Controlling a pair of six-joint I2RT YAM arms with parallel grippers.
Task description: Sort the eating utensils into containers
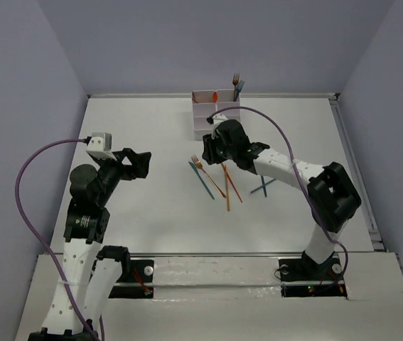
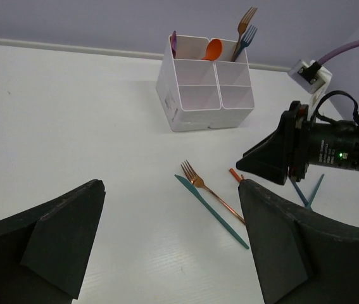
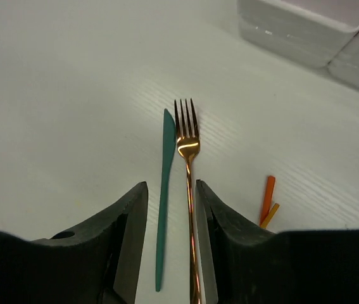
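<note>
A copper fork [image 3: 187, 164] and a teal knife [image 3: 164, 190] lie side by side on the white table. My right gripper [image 3: 171, 190] is low over them, jaws a little apart, with both handles in the gap. From above the fork [image 1: 205, 172], the knife [image 1: 201, 180] and the right gripper [image 1: 208, 150] sit just in front of the white containers [image 1: 215, 114]. Thin orange sticks [image 1: 227, 186] lie to the right of the fork. The back boxes hold an orange spoon [image 2: 212, 48], a purple spoon [image 2: 173, 43], a copper fork [image 2: 245, 22] and a blue fork [image 2: 247, 37]. My left gripper [image 1: 144, 162] is open and empty.
Another teal utensil [image 1: 264, 186] lies to the right of the sticks, partly under the right arm. The container block [image 2: 204, 88] stands near the back wall. A purple cable [image 1: 279, 128] arcs over the right arm. A raised rail [image 1: 354, 163] runs along the table's right edge.
</note>
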